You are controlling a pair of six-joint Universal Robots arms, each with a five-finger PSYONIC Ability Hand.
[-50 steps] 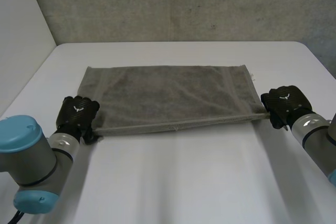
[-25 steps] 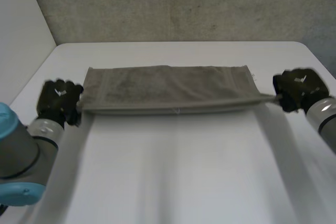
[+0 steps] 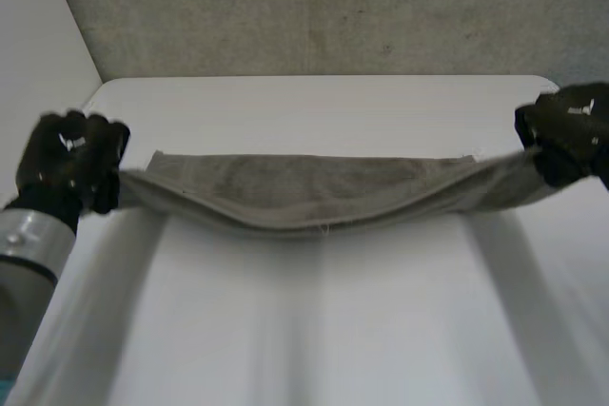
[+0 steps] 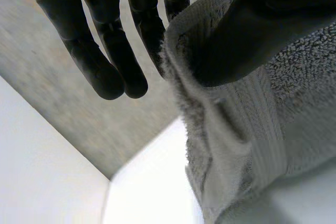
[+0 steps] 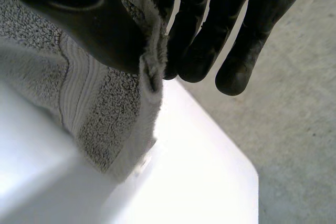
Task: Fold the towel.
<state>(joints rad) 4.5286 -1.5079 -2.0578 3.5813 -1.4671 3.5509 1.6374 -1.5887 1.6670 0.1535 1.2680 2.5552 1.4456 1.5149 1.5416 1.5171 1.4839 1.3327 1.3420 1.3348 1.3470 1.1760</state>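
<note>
Now towel (image 3: 314, 199) sags between two robot hands.
Each pinches a corner with its thumb: left robot hand (image 3: 68, 161), right robot hand (image 3: 568, 132), above the counter (image 3: 314, 330).

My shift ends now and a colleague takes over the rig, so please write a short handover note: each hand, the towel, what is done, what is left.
Left hand: shut on the towel, pinching its near left corner.
Right hand: shut on the near right corner.
Towel: near edge in the air between the hands, sagging in the middle; far edge on the table.
Done: both near corners gripped, near edge off the table.
Left: probably carry the near edge over to the far edge, lay it down, let go.
</note>
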